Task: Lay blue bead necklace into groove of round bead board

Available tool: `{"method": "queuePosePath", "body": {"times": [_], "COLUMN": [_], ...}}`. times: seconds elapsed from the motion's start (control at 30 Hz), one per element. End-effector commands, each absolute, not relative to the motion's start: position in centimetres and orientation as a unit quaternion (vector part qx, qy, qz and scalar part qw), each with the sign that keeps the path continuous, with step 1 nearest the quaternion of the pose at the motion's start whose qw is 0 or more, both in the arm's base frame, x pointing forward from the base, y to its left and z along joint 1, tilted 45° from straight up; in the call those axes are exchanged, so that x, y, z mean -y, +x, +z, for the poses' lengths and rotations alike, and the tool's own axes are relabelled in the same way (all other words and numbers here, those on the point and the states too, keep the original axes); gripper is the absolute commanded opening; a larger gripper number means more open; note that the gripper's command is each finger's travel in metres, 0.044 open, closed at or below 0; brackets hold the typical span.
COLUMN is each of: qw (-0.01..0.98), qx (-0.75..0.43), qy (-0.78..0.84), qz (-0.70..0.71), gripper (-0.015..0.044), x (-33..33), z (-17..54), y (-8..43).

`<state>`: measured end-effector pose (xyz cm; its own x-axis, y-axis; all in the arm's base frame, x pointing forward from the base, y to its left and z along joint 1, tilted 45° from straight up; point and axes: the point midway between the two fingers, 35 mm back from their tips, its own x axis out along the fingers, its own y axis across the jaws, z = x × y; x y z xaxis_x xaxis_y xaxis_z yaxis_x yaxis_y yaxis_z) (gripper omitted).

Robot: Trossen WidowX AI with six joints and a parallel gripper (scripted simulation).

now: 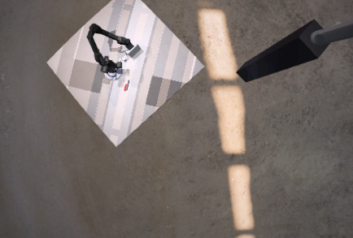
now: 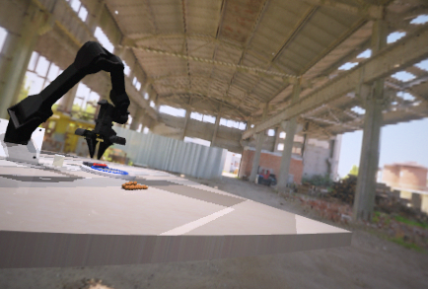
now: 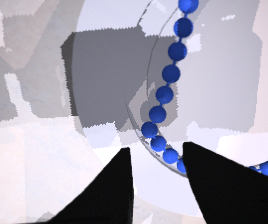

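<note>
The blue bead necklace (image 3: 171, 74) (image 2: 112, 171) lies on the pale round bead board (image 3: 103, 141) (image 2: 91, 171). In the wrist view its upper stretch runs nearly straight, inside the thin curved groove line. It bends sharply near the fingertips, and the beads beyond run close to the groove's lower edge. My gripper (image 3: 156, 153) (image 2: 97, 156) points down above the board. It is partly open and empty, its tips apart, with several beads visible beyond and behind the right finger. The far side of the necklace is out of the wrist view.
A pile of orange beads (image 2: 134, 185) lies on the table (image 2: 207, 219) (image 1: 118, 136), nearer the exterior camera than the board. A red-and-black object (image 1: 126, 86) lies beside the board. A small white block (image 2: 58, 161) stands between the arm's base (image 2: 24, 146) and the board.
</note>
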<state>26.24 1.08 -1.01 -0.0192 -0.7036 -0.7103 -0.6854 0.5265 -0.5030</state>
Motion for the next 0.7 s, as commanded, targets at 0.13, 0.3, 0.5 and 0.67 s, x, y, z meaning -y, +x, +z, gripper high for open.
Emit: {"method": "queuePosePath", "body": {"times": [0.13, 0.3, 0.5, 0.67], "qw": [0.503, 0.503, 0.502, 0.5], "qx": [-0.714, -0.714, -0.714, -0.714], "qy": [-0.487, -0.488, -0.489, -0.49], "qz": [-0.009, -0.008, -0.008, -0.008], "gripper": [0.012, 0.012, 0.012, 0.012], "x": [-0.9, -0.3, 0.4, 1.0], "z": [-1.2, -1.7, -2.4, -2.9], "y": [26.2, 26.2, 26.2, 26.1]}}
